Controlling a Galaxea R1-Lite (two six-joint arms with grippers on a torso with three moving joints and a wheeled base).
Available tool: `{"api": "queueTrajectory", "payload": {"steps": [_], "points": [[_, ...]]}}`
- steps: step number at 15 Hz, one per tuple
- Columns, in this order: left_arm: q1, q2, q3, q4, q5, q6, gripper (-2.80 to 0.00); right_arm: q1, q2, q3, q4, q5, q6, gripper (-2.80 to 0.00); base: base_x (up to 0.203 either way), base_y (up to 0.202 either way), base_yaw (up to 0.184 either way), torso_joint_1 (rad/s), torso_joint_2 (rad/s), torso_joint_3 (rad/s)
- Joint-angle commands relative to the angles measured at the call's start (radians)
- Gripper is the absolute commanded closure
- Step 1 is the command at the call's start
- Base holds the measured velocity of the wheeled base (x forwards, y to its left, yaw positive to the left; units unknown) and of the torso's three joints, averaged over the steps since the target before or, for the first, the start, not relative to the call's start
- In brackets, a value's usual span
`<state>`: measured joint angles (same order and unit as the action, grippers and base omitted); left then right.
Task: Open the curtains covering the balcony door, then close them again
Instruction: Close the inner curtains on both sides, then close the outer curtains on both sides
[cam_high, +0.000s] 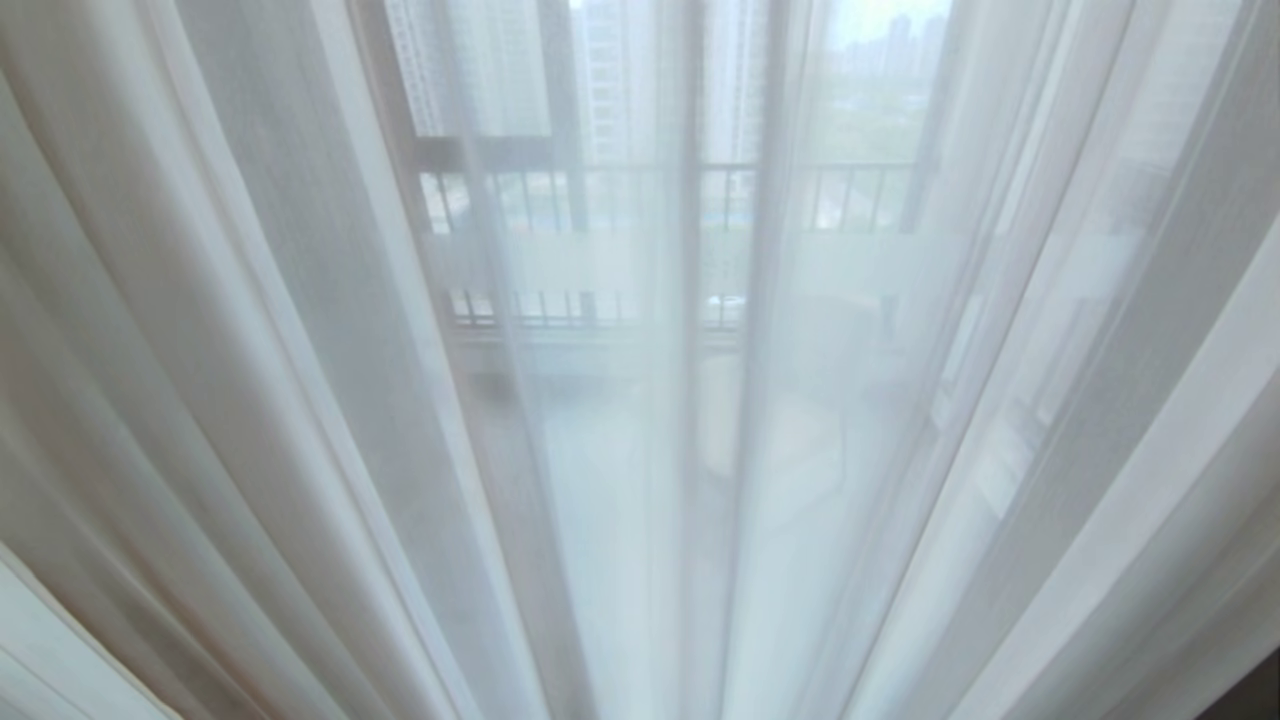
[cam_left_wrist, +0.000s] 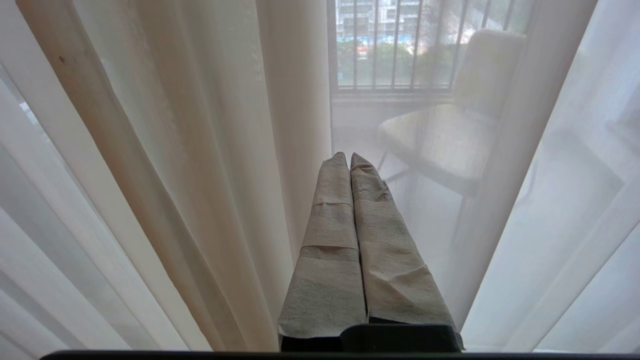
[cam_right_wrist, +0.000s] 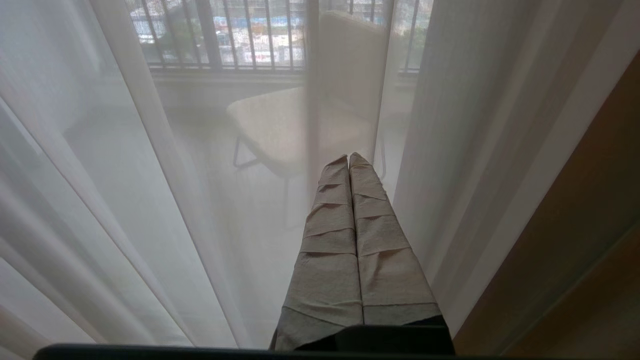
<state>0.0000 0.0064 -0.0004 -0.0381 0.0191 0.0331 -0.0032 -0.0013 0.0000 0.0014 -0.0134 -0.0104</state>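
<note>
Sheer white curtains (cam_high: 300, 400) hang drawn across the whole head view in long folds. The balcony door's dark frame (cam_high: 500, 440) and frosted white band (cam_high: 560, 262) show dimly through them. Neither arm appears in the head view. My left gripper (cam_left_wrist: 349, 156) is shut and empty, its tape-wrapped fingers (cam_left_wrist: 330, 225) pressed together and pointing at the curtain folds (cam_left_wrist: 175, 150), with nothing seen to touch the cloth. My right gripper (cam_right_wrist: 348, 157) is also shut and empty, facing the sheer fabric (cam_right_wrist: 125, 175) the same way.
Behind the sheer fabric a pale chair (cam_left_wrist: 440, 140) (cam_right_wrist: 280, 125) stands on the balcony before a barred railing (cam_left_wrist: 400, 45) (cam_right_wrist: 240, 35). A brown surface (cam_right_wrist: 590, 225) borders the curtain beside the right gripper.
</note>
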Motion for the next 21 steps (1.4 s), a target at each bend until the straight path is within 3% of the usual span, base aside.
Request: {"api": "queueTrajectory", "payload": {"steps": [1, 21], "points": [[0.0, -0.006, 0.0, 0.0, 0.001, 0.003, 0.0, 0.0, 0.001, 0.0, 0.0, 0.0, 0.0, 0.0, 0.0, 0.0, 0.0, 0.0, 0.0, 0.0], [0.0, -0.006, 0.0, -0.002, -0.001, -0.002, 0.0, 0.0, 0.001, 0.0, 0.0, 0.0, 0.0, 0.0, 0.0, 0.0, 0.0, 0.0, 0.0, 0.0]]}}
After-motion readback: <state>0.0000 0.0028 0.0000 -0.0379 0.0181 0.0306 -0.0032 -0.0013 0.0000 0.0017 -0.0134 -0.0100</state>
